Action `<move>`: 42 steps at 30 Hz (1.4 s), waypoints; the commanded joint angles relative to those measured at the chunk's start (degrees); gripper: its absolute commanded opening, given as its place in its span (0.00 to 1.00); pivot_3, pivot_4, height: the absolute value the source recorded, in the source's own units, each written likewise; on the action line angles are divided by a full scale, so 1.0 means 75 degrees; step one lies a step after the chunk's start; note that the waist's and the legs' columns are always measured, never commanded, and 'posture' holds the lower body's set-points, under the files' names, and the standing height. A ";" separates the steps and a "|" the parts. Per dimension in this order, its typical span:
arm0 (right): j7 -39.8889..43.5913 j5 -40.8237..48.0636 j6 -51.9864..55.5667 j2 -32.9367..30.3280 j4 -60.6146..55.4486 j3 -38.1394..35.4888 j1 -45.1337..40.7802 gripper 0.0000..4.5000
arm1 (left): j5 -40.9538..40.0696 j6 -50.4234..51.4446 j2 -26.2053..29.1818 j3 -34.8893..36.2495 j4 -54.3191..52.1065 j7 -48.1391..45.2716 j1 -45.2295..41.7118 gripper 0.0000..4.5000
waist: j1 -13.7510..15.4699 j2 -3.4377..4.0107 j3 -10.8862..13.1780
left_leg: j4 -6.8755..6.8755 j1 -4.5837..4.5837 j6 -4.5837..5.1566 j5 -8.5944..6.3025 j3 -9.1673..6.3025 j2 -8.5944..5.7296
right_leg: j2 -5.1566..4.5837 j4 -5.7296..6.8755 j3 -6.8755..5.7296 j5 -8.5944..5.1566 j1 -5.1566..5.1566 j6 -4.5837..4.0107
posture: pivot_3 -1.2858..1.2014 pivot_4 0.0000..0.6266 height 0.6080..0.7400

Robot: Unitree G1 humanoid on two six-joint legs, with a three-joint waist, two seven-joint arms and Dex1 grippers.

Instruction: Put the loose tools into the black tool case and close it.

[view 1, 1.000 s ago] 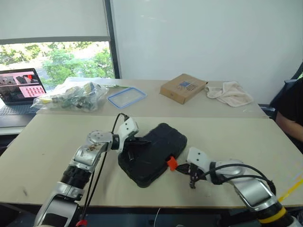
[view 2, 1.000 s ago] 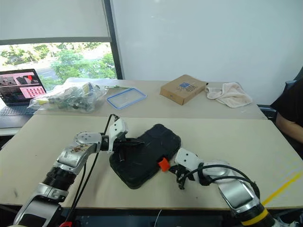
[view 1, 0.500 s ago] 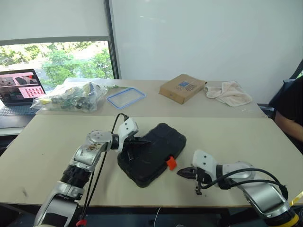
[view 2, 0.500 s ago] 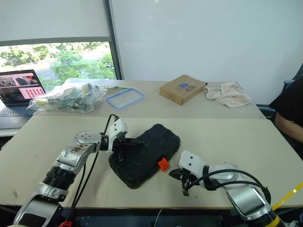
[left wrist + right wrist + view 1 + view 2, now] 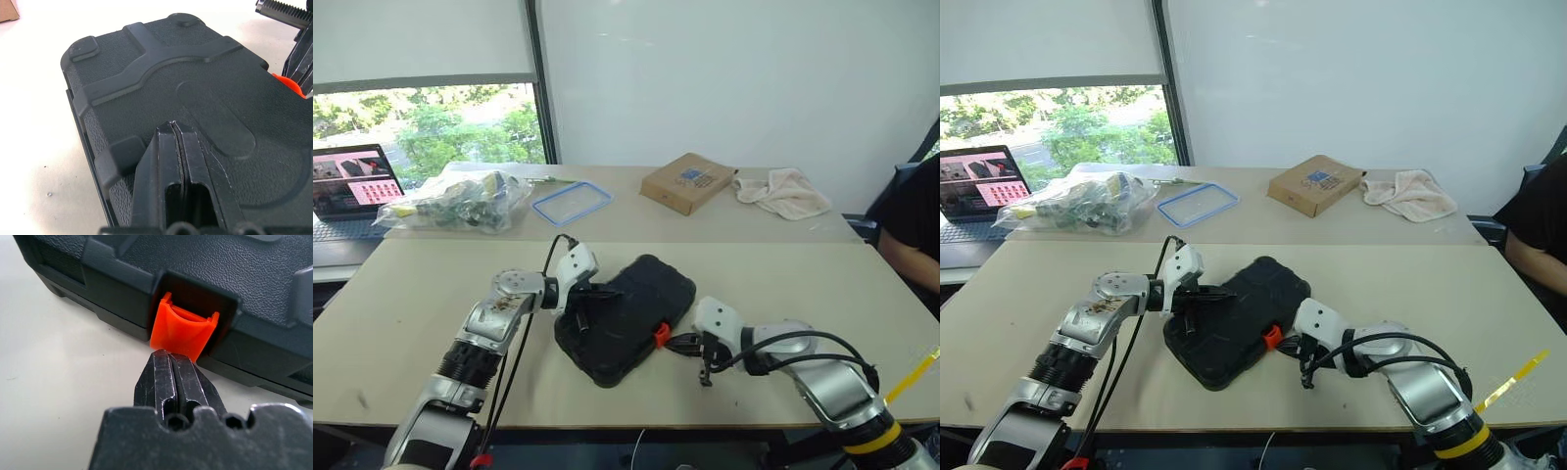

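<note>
The black tool case (image 5: 628,315) lies on the table with its lid down. Its orange latch (image 5: 183,330) sticks out from the front edge, tilted outward. My left gripper (image 5: 172,126) is shut with nothing in it, and its tips rest on the lid's textured top. My right gripper (image 5: 168,356) is shut and empty too, with its tips against the lower edge of the latch. In the left eye view the left gripper (image 5: 597,292) sits on the case's left part and the right gripper (image 5: 674,343) at its front right edge. The loose tools are out of view.
On the far table lie a brown cardboard box (image 5: 690,182), a crumpled cloth (image 5: 786,191), a blue-rimmed clear lid (image 5: 573,202) and a plastic bag of items (image 5: 460,199). A laptop (image 5: 352,186) stands at the far left. A person (image 5: 913,230) sits at the right edge.
My right gripper drew back to the right from the latch, then came back left and a little up against it. The left gripper has stayed on the lid.
</note>
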 commanded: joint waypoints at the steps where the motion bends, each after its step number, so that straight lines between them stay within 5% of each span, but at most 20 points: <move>1: -0.0111 0.0019 -0.0142 0.0193 -0.0098 -0.0099 -0.0330 0.00 | 0.0294 0.0338 0.0014 -0.0313 0.0238 0.0045 0.0326 0.01 | -0.0020 0.0000 0.0000 | 0.0000 0.0000 0.0000 0.0000 -0.0001 0.0001 | 0.0000 0.0001 0.0000 0.0000 0.0000 -0.0001 | 0.52 0.24 1.00; 19: -0.0279 -0.0024 -0.0567 0.0886 0.0340 -0.0256 -0.0425 0.00 | 0.0435 0.0438 0.0171 -0.0406 0.0458 -0.0008 0.0677 0.01 | -0.0117 0.0001 -0.0003 | -0.0002 0.0007 -0.0009 0.0005 0.0001 0.0011 | 0.0003 0.0010 0.0003 0.0009 -0.0004 -0.0015 | 0.52 0.24 1.00; 26: 0.0197 0.0571 -0.0777 0.0155 -0.0083 -0.1177 0.0447 0.00 | -0.0488 -0.1074 0.0285 0.1081 0.0142 -0.0179 0.1223 0.01 | -0.0120 0.0028 -0.0019 | -0.0020 0.0008 -0.0009 0.0005 0.0002 0.0011 | 0.0000 0.0005 0.0011 0.0008 -0.0014 -0.0017 | 0.52 0.24 1.00; 31: 0.0816 0.1508 -0.2140 -0.0105 -0.0011 -0.2938 0.1624 0.33 | -0.1354 -0.1493 0.1630 0.2689 -0.0726 -0.0998 0.2782 0.34 | -0.0174 0.0028 -0.0019 | -0.0061 -0.0003 -0.0017 0.0007 0.0012 0.0015 | 0.0003 0.0000 0.0020 0.0001 -0.0055 -0.0028 | 0.52 0.24 1.00; 33: 0.1157 0.1476 -0.2918 -0.0252 0.0236 -0.3178 0.1933 0.48 | -0.1322 -0.1830 0.2022 0.3040 -0.0805 -0.1045 0.3376 0.50 | -0.0157 0.0029 -0.0016 | -0.0087 -0.0019 -0.0024 0.0011 0.0015 0.0011 | 0.0001 -0.0004 0.0020 0.0000 -0.0089 -0.0028 | 0.52 0.24 1.00; 34: 0.1528 0.1585 -0.3484 -0.0251 0.0413 -0.3274 0.2038 0.48 | -0.1371 -0.1958 0.2135 0.3250 -0.0846 -0.1067 0.3672 0.50 | -0.0105 0.0035 -0.0012 | -0.0091 -0.0019 -0.0024 0.0011 0.0023 0.0009 | 0.0000 -0.0007 0.0022 0.0000 -0.0096 -0.0028 | 0.52 0.24 1.00; 35: 0.1823 0.1682 -0.4030 -0.0237 0.0629 -0.3418 0.2156 0.63 | -0.1351 -0.2170 0.2270 0.3489 -0.0870 -0.1057 0.4054 0.65 | -0.0054 0.0027 -0.0005 | -0.0107 -0.0023 -0.0023 0.0011 0.0029 0.0000 | -0.0008 -0.0012 0.0023 -0.0003 -0.0100 -0.0023 | 0.52 0.24 1.00; 39: 0.2413 0.1842 -0.4751 -0.0475 0.1412 -0.3662 0.2316 0.88 | -0.1178 -0.2785 0.2444 0.4156 -0.0902 -0.0824 0.5218 0.89 | 0.0042 0.0016 0.0003 | -0.0107 -0.0031 -0.0003 -0.0003 0.0029 -0.0001 | -0.0015 -0.0023 0.0015 -0.0012 -0.0097 -0.0009 | 0.52 0.24 1.00; 40: 0.2491 0.1902 -0.4893 -0.0487 0.1583 -0.3707 0.2283 0.98 | -0.1115 -0.2995 0.2420 0.4229 -0.0924 -0.0768 0.5409 0.91 | 0.0068 0.0012 0.0007 | -0.0104 -0.0041 0.0002 -0.0006 0.0028 -0.0003 | -0.0022 -0.0024 0.0006 -0.0014 -0.0100 -0.0006 | 0.52 0.24 1.00; 42: 0.2561 0.1789 -0.5201 -0.0504 0.1990 -0.3697 0.2223 0.99 | -0.1017 -0.3293 0.2338 0.4271 -0.1054 -0.0618 0.5663 0.91 | 0.0102 0.0012 0.0008 | -0.0101 -0.0049 0.0004 -0.0007 0.0030 -0.0007 | -0.0033 -0.0029 0.0000 -0.0014 -0.0104 -0.0006 | 0.52 0.24 1.00</move>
